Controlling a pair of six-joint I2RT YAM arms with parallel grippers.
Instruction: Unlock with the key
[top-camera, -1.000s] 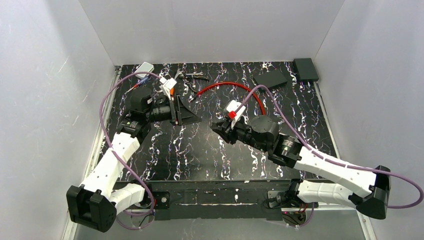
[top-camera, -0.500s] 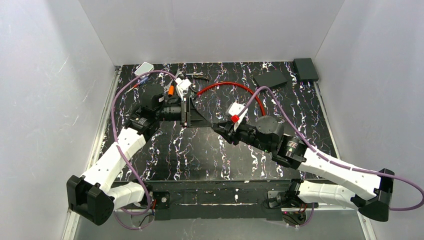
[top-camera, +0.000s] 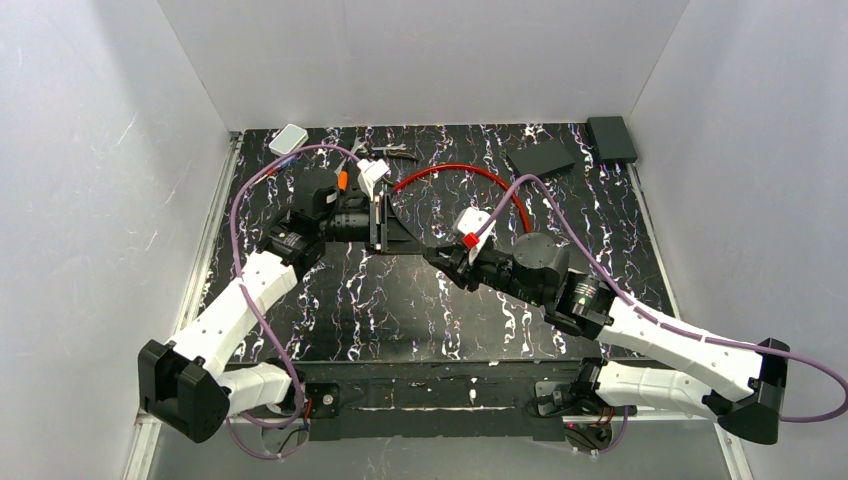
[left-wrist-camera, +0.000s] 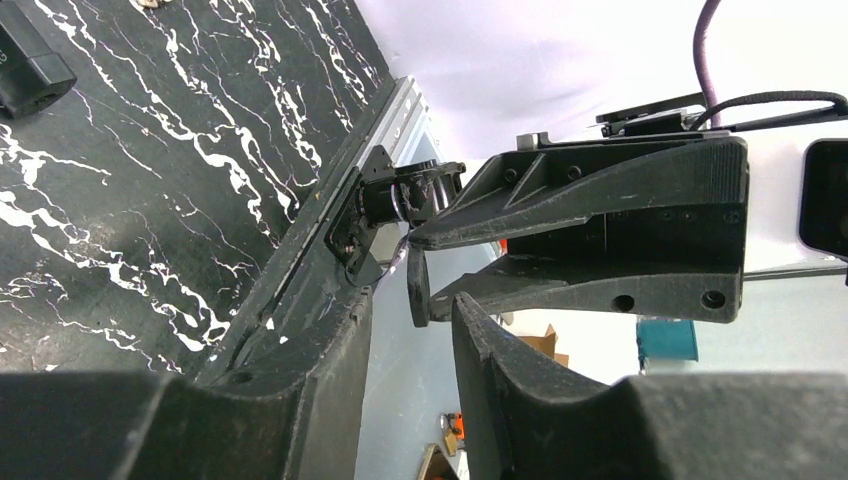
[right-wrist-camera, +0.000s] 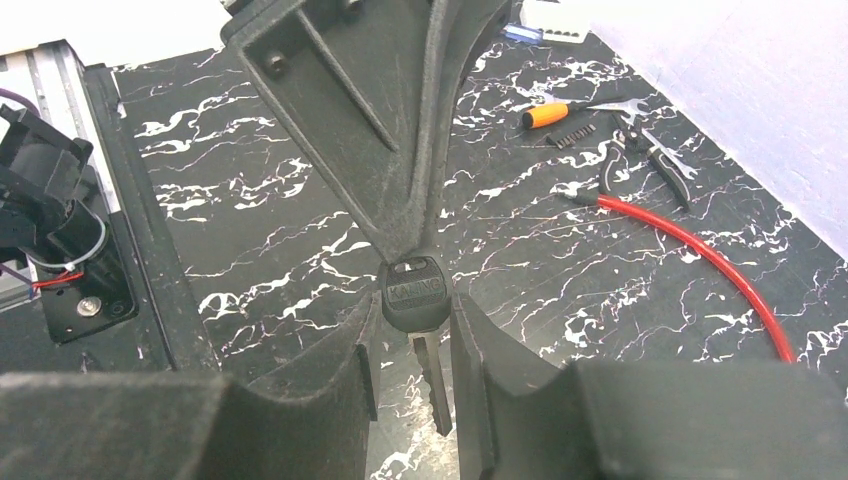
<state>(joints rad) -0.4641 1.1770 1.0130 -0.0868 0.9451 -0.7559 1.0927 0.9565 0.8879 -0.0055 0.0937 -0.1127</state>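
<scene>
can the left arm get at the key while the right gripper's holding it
Probably yes. The right gripper pinches the key by the edges of its head, leaving the flat faces bare. The left gripper sits right at it, jaws apart and in line with the head, nothing between.

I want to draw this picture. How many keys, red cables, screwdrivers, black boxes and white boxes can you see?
Key: 1
Red cable: 1
Screwdrivers: 2
Black boxes: 2
White box: 1
Total: 7
</scene>
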